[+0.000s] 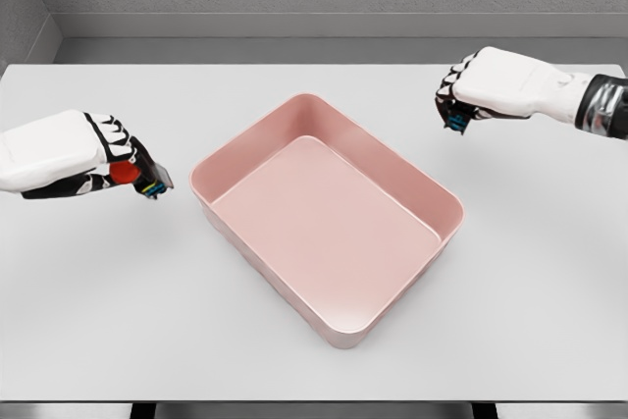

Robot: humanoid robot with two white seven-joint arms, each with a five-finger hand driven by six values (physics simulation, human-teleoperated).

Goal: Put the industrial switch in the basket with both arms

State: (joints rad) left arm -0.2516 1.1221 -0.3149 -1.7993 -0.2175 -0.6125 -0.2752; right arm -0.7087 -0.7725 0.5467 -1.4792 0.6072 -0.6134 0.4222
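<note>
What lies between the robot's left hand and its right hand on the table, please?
In the head view, the empty pink basket sits between the left hand and the right hand.

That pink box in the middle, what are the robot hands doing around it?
The pink basket sits empty on the white table. The left hand is closed around a small dark switch with a red button, held left of the basket. The right hand is curled around another small dark switch at the basket's far right. Neither switch is over the basket yet.
</note>
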